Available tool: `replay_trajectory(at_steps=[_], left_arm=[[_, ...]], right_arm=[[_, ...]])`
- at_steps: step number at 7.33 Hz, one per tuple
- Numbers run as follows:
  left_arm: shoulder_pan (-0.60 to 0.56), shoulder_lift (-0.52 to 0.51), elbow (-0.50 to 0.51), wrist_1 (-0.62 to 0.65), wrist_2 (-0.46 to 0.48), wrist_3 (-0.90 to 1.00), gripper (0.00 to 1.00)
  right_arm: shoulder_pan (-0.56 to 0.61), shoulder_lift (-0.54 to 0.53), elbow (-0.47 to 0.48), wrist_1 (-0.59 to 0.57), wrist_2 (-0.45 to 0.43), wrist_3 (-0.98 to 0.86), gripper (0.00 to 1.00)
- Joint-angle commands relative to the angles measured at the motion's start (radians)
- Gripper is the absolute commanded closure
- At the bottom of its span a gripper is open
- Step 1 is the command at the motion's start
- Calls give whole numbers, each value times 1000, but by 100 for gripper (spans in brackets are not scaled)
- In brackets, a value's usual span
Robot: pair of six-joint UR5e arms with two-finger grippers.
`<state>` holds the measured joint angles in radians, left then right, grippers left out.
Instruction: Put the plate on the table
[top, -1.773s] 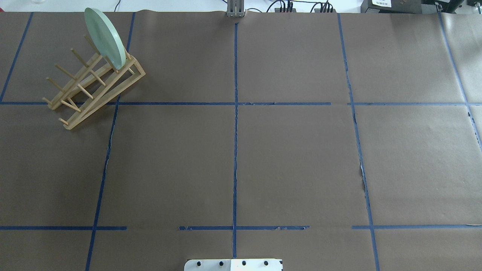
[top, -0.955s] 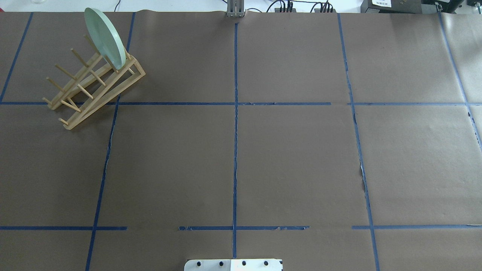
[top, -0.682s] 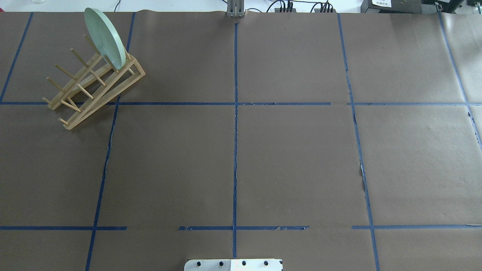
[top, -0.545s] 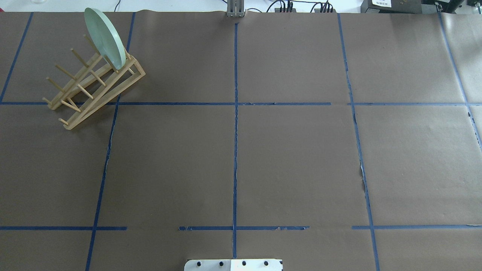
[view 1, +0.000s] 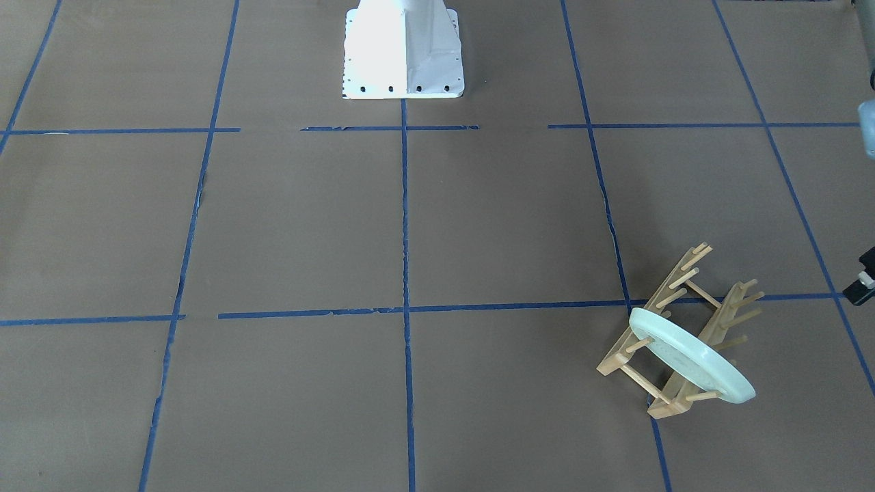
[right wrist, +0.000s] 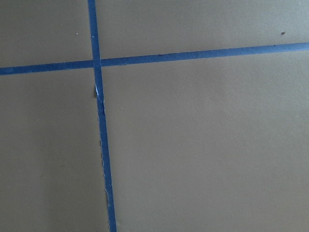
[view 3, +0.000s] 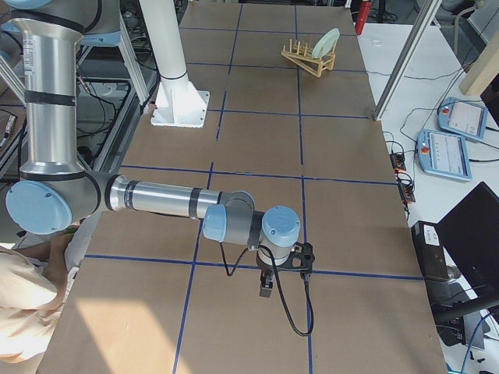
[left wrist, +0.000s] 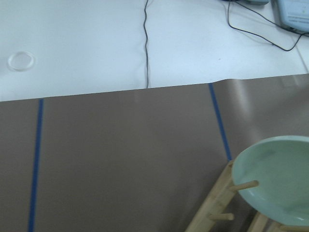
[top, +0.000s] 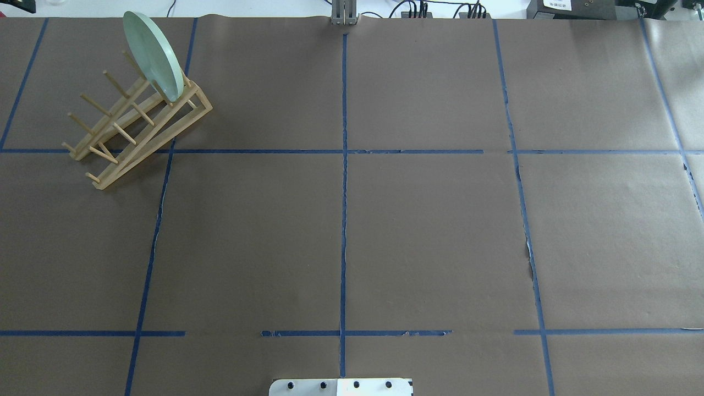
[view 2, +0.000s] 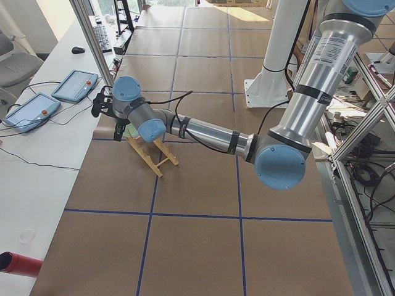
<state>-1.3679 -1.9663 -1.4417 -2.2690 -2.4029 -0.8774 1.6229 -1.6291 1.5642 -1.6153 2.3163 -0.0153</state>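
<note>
The pale mint-green plate [top: 153, 55] stands tilted on edge in the far end slot of a wooden peg rack [top: 137, 129] at the table's [top: 429, 231] far left. It also shows in the front view [view 1: 690, 355], the right-side view [view 3: 328, 40] and the left wrist view [left wrist: 277, 179]. My left gripper [view 2: 117, 128] hovers by the rack's far end, apart from the plate; only a dark fragment [view 1: 863, 283] shows in the front view. The gripper is open. My right gripper [view 3: 265, 287] hangs low over the table's right end; it is open.
The white robot base [view 1: 403, 48] stands at the near middle edge. A white bench with cables [left wrist: 96, 43] lies beyond the table's far edge. Teach pendants [view 2: 52, 98] lie on it. The right wrist view shows only brown paper and blue tape lines [right wrist: 99, 121].
A dark part of my left gripper has come into the top left corner of the overhead view. The plate and rack have not moved.
</note>
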Motion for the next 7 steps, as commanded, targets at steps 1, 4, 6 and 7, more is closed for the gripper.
replay_trajectory(at_steps=[1,4,6,7], left_arm=[[56,-77,74,-198,2,-483,0],[160,-121,171,-401,216,-1019,0],[216,-134,176,-403,286,-1077,7],[231,-131,187,-405,297,-1075,15]], right_arm=[[0,0,1,0,0,0,0],[0,0,0,0,0,0,0],[0,0,1,0,0,0,0],[0,0,1,0,0,0,0]])
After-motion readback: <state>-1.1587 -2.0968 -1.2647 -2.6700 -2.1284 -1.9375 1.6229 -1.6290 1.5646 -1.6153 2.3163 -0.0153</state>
